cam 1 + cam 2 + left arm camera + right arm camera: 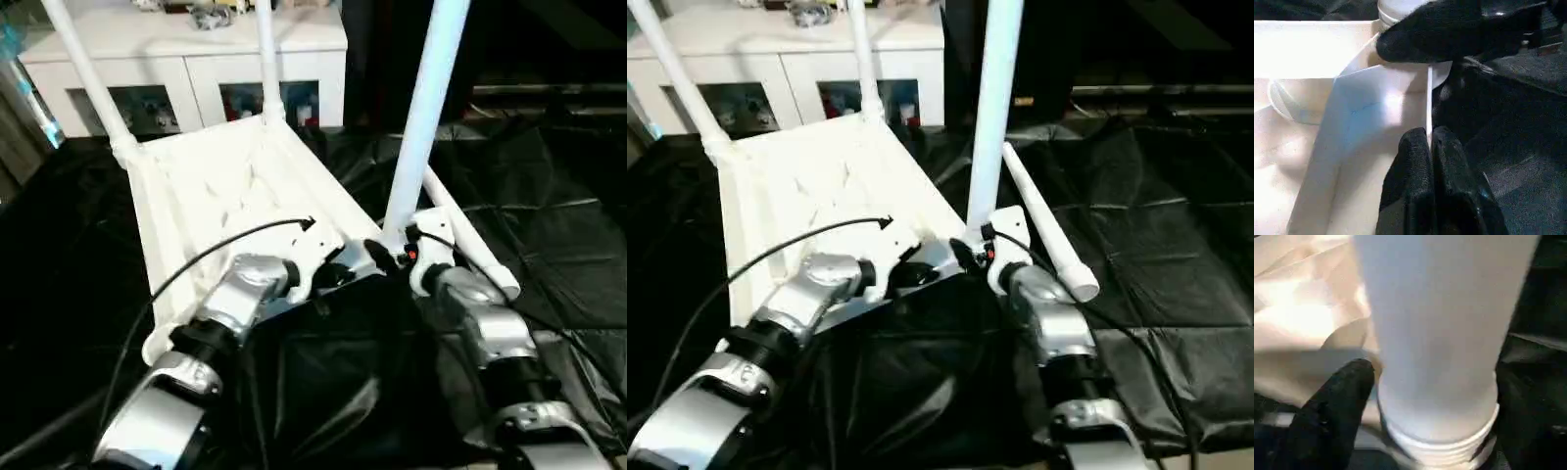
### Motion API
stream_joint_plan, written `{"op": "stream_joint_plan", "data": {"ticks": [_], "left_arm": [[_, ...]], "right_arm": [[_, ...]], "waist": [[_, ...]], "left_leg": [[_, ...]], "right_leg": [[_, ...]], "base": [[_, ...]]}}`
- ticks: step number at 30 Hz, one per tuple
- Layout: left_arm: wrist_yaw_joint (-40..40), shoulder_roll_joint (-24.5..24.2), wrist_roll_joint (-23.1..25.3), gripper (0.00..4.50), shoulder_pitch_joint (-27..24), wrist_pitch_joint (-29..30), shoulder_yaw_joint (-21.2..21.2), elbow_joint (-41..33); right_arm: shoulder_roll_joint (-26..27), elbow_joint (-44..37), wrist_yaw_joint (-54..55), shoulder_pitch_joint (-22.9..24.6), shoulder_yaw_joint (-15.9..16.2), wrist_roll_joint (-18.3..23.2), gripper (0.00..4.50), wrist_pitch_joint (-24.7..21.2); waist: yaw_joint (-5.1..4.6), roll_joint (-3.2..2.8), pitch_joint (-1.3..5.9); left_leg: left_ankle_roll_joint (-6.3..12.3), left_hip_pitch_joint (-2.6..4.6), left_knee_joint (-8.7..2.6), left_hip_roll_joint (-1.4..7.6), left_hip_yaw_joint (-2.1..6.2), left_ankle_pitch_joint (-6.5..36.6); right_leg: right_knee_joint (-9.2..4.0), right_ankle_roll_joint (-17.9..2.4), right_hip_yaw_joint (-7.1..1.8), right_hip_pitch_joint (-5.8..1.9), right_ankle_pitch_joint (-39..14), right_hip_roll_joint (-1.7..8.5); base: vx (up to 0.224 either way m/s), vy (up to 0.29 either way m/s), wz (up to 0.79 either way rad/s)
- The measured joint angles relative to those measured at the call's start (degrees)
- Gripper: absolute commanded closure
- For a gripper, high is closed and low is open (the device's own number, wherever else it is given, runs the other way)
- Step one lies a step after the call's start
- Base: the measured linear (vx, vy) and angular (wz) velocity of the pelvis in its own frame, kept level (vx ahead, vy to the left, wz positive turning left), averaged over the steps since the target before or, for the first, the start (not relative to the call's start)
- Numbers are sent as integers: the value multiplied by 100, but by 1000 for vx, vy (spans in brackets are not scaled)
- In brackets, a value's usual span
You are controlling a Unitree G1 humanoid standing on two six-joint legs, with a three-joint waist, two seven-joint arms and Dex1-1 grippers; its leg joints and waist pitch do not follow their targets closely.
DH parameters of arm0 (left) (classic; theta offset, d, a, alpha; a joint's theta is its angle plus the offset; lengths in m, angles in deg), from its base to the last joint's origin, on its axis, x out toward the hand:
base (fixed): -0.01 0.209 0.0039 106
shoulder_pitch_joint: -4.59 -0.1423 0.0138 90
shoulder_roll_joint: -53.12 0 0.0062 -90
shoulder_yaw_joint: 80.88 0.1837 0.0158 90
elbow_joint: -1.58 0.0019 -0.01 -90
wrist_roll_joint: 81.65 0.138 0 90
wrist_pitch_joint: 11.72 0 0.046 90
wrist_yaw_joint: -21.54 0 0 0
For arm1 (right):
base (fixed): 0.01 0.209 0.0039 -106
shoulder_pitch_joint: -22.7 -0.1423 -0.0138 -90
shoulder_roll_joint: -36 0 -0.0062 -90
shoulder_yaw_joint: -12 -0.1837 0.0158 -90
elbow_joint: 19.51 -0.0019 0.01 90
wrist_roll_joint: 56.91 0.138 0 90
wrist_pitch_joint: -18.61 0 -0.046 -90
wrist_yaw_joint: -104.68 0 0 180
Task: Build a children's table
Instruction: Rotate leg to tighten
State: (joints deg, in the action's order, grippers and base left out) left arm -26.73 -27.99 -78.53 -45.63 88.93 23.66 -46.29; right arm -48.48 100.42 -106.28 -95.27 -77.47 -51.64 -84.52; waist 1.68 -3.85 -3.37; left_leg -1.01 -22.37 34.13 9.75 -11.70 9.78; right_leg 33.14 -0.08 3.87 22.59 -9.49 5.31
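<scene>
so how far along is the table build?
Two far legs stand in the upside-down tabletop. The right gripper has the third leg at the near corner, thread showing, while the left gripper pinches the rim. The fourth leg lies loose.

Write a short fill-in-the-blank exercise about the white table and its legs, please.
1. The children's table rests ___ down on the cloth.
2. ___ legs stand upright on it.
3. A fourth leg lies loose on the ___ cloth.
4. The left gripper is ___ on the table's thin edge.

Missing words: upside; Three; black; shut
</scene>
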Motion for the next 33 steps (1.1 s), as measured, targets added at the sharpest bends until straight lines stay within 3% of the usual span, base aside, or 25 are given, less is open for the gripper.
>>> {"op": "stream_joint_plan", "data": {"ticks": [8, 14, 15, 19, 26, 33], "left_arm": [[-1470, -727, -249, 450, -226, -373, 134, -318], [-2039, -952, -341, 450, -237, -467, 169, -354], [-2109, -976, -342, 450, -237, -468, 169, -354], [-2251, -1014, -344, 450, -237, -468, 180, -353], [-2118, -960, -342, 450, -238, -426, 189, -338], [-598, -235, -165, 450, -69, 45, -13, -110]], "right_arm": [[-831, -460, -1912, 173, 539, 186, 71, 12], [-898, -512, -2481, 173, 637, 349, 71, 35], [-914, -513, -2541, 173, 668, 389, 95, 33], [-951, -513, -2661, 176, 674, 409, 122, 15], [-850, -566, -2473, 275, 610, 408, 167, 14], [-79, -198, -306, 161, 39, 139, 172, 23]], "waist": [[32, 1, -1], [162, 0, 0], [164, 1, 0], [175, 1, -1], [178, 1, 0], [39, 0, 4]], "left_leg": [[-1, -20, -9, 10, 0, -1], [23, -58, 12, 11, -1, -2], [26, -60, 17, 11, -1, -1], [12, -60, 29, 11, -2, 7], [10, -60, 32, 11, -2, 6], [6, -36, 35, 8, -2, 4]], "right_leg": [[21, -27, 12, 32, 28, -3], [21, -24, 11, 53, 20, -2], [22, -24, 9, 53, 21, -1], [33, -24, 5, 51, 21, 0], [43, -24, 1, 48, 21, -1], [49, -23, -5, 34, 21, 0]], "base": [[0, 0, 0], [0, 0, 0], [0, 0, 0], [0, 0, 0], [0, 0, 0], [0, 0, 0]]}}
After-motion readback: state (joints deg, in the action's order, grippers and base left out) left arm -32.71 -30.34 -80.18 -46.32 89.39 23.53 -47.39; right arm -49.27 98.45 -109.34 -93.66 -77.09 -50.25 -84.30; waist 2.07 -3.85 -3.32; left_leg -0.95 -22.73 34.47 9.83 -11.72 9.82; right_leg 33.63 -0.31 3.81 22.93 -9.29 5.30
